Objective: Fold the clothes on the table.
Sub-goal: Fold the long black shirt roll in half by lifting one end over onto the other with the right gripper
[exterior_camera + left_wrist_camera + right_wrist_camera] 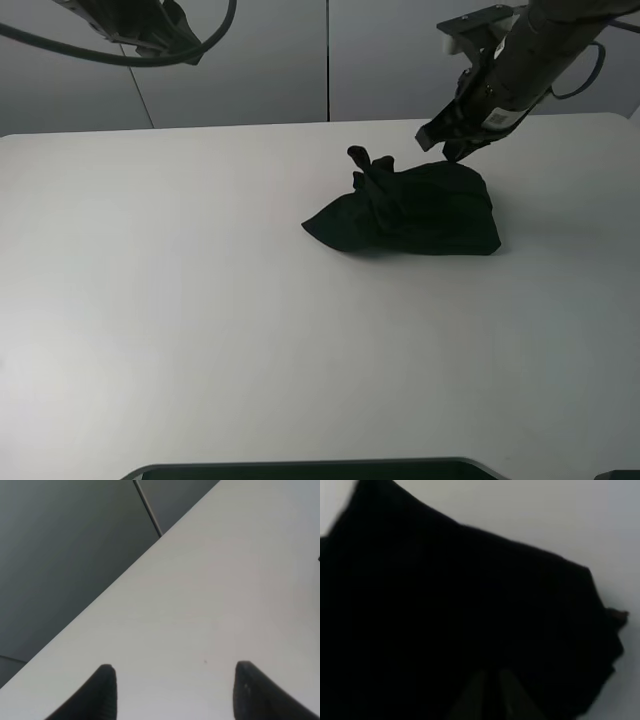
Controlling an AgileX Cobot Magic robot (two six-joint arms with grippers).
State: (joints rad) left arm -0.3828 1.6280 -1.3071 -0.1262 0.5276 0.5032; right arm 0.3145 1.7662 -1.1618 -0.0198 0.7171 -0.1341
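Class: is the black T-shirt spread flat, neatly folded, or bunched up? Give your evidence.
Bunched up: the T-shirt lies in a crumpled mound on the table, a twisted end poking upward.

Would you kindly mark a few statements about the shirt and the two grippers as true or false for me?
1. The black T-shirt lies crumpled in a heap rather than spread flat. True.
2. The left gripper is holding a sleeve. False: its fingers are apart over the bare table, with nothing between them.
3. The right gripper hangs close to the far side of the heap. True.
4. The T-shirt lies on the left half of the table. False: in the exterior view it sits right of the middle.
5. The printed characters face up in plain sight. False: only black fabric shows.
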